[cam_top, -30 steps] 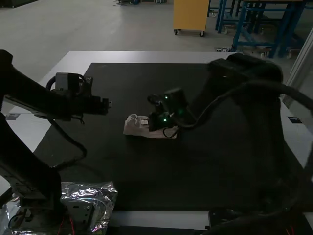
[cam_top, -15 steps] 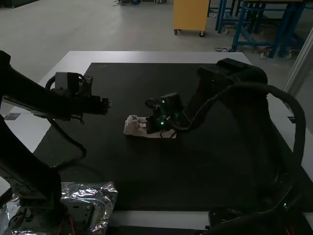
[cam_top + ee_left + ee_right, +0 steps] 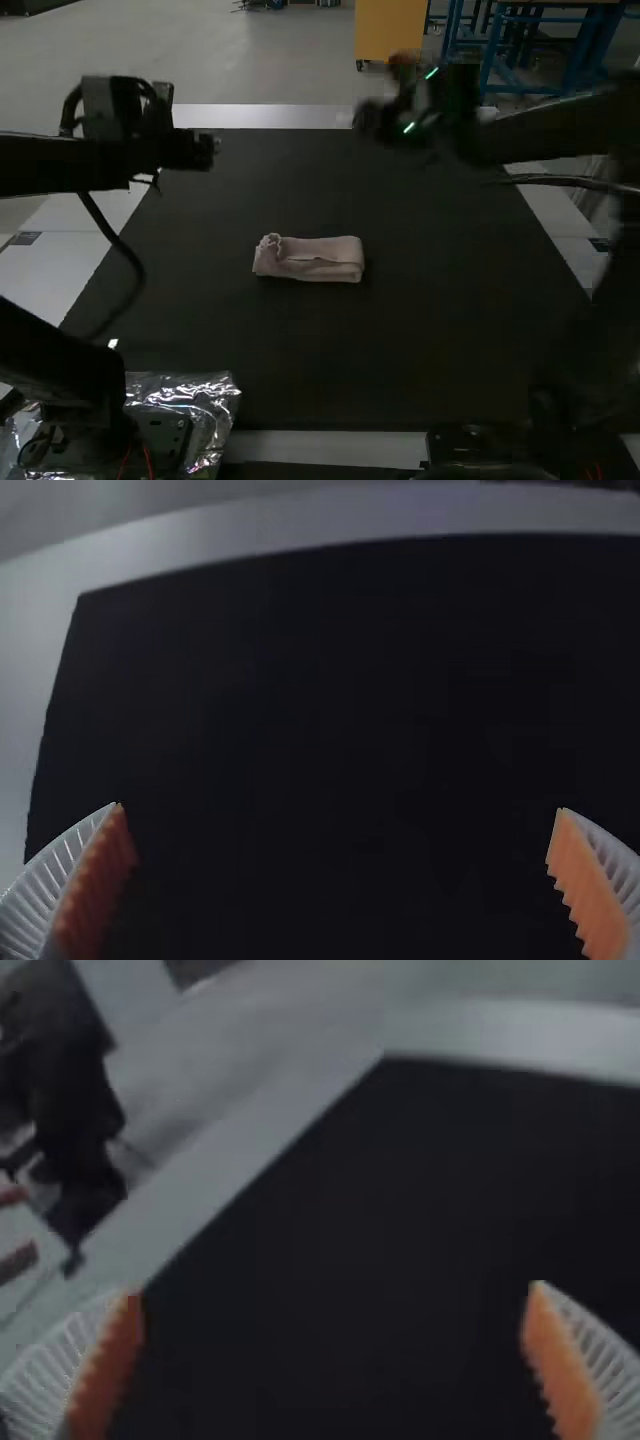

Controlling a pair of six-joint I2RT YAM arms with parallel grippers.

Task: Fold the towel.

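Pale pink cloth is what I'm looking at: the towel [image 3: 320, 262] is lying in a narrow folded strip, its end on the left tool's side looking ruffled and bunched. It is resting on a black mat [image 3: 400, 340] that is covering much of the pale bench [image 3: 270, 117], and it is sitting nearer the arms' bases than either tool, apart from both. The left tool [image 3: 216, 146] is holding its orange pads [image 3: 95, 885] wide apart, with nothing between them. The right tool [image 3: 366, 118] is hanging well beyond the towel, also spreading its fingers [image 3: 560, 1365] wide and gripping nothing. Crinkled silver wrapping [image 3: 212, 393] is lying closer to the left arm's base than the left tool is.
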